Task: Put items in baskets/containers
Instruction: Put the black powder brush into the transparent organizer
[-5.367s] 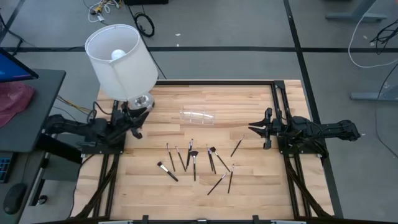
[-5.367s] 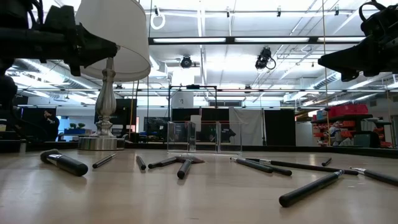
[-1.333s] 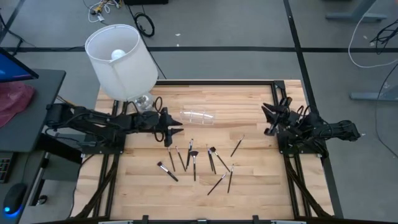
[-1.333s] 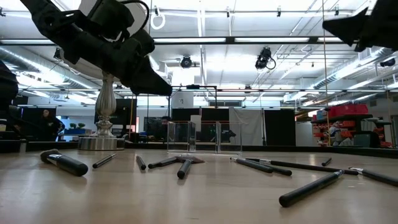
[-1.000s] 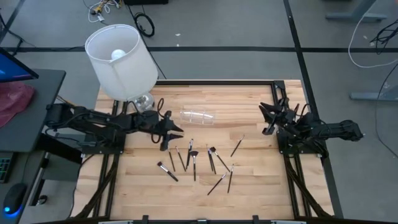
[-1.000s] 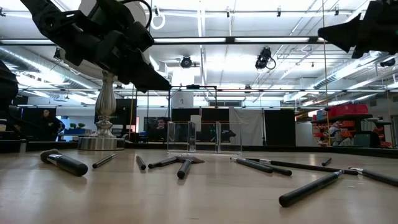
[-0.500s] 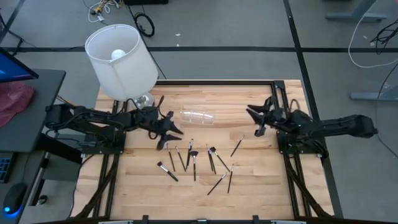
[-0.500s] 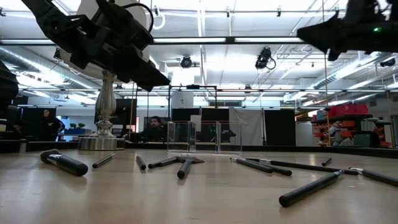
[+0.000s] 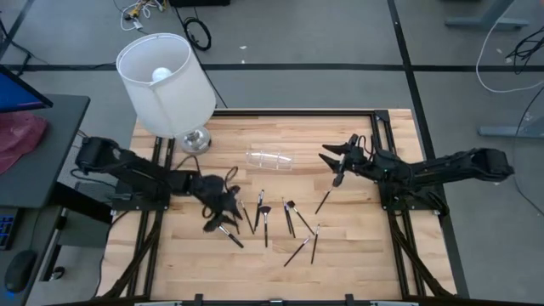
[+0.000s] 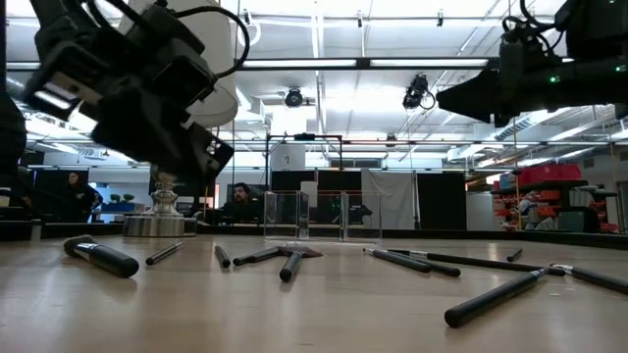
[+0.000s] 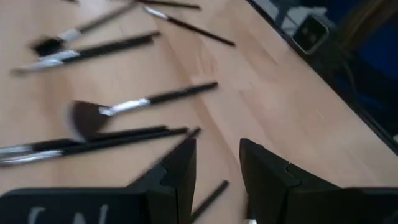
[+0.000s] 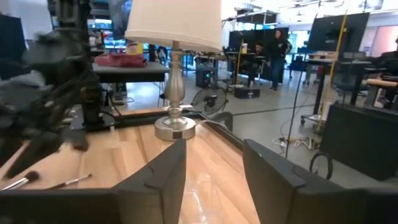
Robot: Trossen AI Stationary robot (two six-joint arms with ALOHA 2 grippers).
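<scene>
**Both arms out over the bench, jaws parted and holding nothing**

My left gripper (image 9: pixel 223 206) has its jaws partly open with nothing between them; in the left wrist view its fingers (image 11: pixel 180 171) hang just above the loose makeup brushes (image 9: pixel 265 218), low over the left end of the scatter. My right gripper (image 9: pixel 334 164) also shows a clear gap between its jaws and holds nothing; it sits higher, between the centre of the bench (image 9: pixel 357 246) and its right edge, just above the brush lying furthest right (image 9: pixel 324 201).

The brushes lie spread across the middle of the bench, toward the near edge. The clear plastic container (image 9: pixel 269 159) stands apart from them, nearer the far edge, with no brush visible in it. The white-shaded lamp (image 9: pixel 166 82) stands at the far left corner.
</scene>
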